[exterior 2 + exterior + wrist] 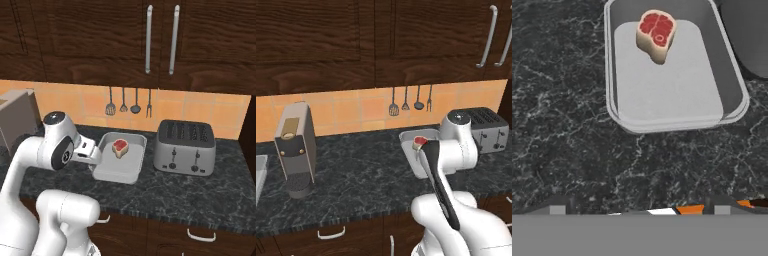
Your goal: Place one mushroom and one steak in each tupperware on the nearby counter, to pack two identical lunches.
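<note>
Jaws spread wide, nothing held; gripper (pixel 95 156) poised above the near edge of the grey tupperware (pixel 732 85) on the dark counter (pixel 567 125). One steak (pixel 656 34) already lying in the far part of that container, ahead of the fingers and well apart from them. Seemingly between placements: mushroom yet to join this steak. Next: away from the tray to fetch a mushroom, then back over the bare floor nearer than the steak

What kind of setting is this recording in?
A rendered home kitchen, it seems: a dark speckled stone counter under dark wood cabinets, with a toaster, a coffee machine and utensils hanging on an orange tiled wall.
</note>
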{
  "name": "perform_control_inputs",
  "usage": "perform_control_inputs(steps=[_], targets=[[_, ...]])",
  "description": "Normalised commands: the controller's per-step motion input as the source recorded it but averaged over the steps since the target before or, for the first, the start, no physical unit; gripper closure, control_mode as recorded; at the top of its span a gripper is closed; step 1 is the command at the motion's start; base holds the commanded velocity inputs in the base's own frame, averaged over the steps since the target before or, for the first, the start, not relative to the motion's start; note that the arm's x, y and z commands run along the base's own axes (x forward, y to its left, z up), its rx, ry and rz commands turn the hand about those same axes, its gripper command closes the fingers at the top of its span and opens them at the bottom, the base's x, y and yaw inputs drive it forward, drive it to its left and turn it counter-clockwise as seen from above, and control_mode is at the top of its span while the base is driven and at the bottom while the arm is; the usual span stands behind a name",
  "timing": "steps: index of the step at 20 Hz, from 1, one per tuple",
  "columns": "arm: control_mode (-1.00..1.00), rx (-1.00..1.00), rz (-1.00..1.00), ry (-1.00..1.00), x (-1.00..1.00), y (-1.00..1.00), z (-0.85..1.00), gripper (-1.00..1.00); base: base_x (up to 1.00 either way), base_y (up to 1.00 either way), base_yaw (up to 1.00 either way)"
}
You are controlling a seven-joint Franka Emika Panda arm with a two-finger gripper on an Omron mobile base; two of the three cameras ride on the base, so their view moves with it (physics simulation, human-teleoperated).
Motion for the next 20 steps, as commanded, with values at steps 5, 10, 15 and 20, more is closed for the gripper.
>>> perform_control_inputs(steps=[5, 10, 15, 20], targets=[[-1.0, 0.0, 0.0, 0.0, -0.98, 0.0, 0.12, -1.0, 0.0, 0.0, 0.0], [-1.0, 0.0, 0.0, -0.03, -0.87, 0.04, 0.02, -1.0, 0.0, 0.0, 0.0], [-1.0, 0.0, 0.0, -0.04, -0.41, 0.01, -0.01, -1.0, 0.0, 0.0, 0.0], [-1.0, 0.0, 0.0, 0.0, 0.0, 0.0, 0.0, -1.0, 0.0, 0.0, 0.0]])
